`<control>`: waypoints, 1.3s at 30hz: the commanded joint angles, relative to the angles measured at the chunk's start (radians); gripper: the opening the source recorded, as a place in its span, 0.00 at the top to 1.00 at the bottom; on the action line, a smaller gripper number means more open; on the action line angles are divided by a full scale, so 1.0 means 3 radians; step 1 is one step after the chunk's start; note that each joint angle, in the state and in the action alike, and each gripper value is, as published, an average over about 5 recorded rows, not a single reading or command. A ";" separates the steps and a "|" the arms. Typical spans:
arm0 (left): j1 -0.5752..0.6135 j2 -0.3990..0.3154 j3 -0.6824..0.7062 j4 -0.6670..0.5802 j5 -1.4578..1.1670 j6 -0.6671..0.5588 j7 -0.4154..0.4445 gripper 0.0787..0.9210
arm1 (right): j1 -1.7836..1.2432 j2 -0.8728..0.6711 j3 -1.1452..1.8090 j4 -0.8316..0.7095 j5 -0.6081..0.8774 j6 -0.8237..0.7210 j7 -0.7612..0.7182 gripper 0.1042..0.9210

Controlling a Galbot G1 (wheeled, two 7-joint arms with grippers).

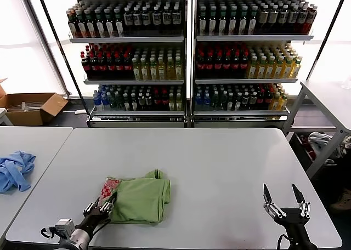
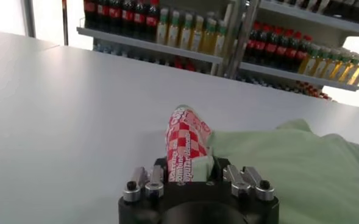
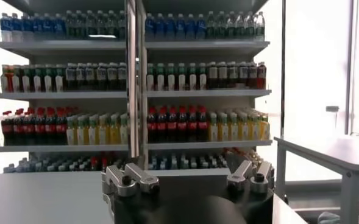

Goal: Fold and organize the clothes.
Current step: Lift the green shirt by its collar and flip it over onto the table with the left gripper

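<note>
Landmark: the grey table point(image 1: 219, 168). All places are given relative to it.

Hidden or cut off: the left arm runs out of the head view at the table's near edge, so only its forearm and the left gripper point(image 1: 108, 202) show. In the left wrist view, the gripper's body blocks the fingertips; the red-and-white print passes between the two finger mounts, and the jaws are closing on that bunched edge of the T-shirt point(image 1: 140, 198). How much cloth is between them cannot be made out. The right arm is cut off below the right gripper point(image 1: 284, 198); its wrist view shows the shelving, part of the table top and a side table.

T-shirt: light green, lying folded over on the table's near-left part, print side turned up at the corner nearest the left gripper. A small fold lifts at its far edge.

Right gripper: near the table's near-right corner, fingers pointing up and spread apart, nothing between them.

Edges and room: the T-shirt sits close to the near edge, well apart from the left edge. The table's middle, far half and right side are bare. A light blue garment point(image 1: 15, 170) lies on a separate table to the left. Bottle shelves point(image 1: 186, 52) stand beyond the far edge.
</note>
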 commanded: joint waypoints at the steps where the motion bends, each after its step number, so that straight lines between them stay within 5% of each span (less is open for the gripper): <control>1: 0.0014 0.0018 0.0090 -0.0007 0.0153 -0.0368 -0.0017 0.64 | 0.0014 0.0008 -0.0002 0.0006 -0.0003 -0.0005 0.0005 0.12; 9: 0.0035 0.0270 -0.0240 -0.0313 0.0105 -0.0391 -0.0252 0.88 | 0.0119 0.0007 -0.0054 0.0009 -0.0003 -0.0044 0.0009 0.12; 17: 0.0180 0.0792 -0.1530 -0.0365 -0.0067 -0.0196 -0.0248 0.89 | 0.0302 -0.0015 -0.0143 -0.0001 0.0005 -0.0102 0.0017 0.12; 24: 0.0233 0.1019 -0.2388 -0.0594 -0.0123 0.0207 0.0079 0.89 | 0.0334 -0.0083 -0.0116 0.0006 0.0053 -0.0109 0.0024 0.12; 28: 0.0192 0.0938 -0.1721 -0.0652 0.0207 0.0119 0.0199 0.89 | 0.0334 -0.0078 -0.0128 0.0013 0.0048 -0.0110 0.0021 0.12; 34: -0.0147 0.0594 0.0157 0.0077 0.1093 -0.0539 0.0204 0.89 | 0.0308 -0.0135 -0.0080 0.0022 0.0054 -0.0112 0.0018 0.12; 39: -0.0414 0.0199 0.0973 0.0357 0.1472 -0.0588 0.0171 0.89 | 0.0326 -0.0151 -0.0055 0.0061 0.0058 -0.0162 0.0013 0.12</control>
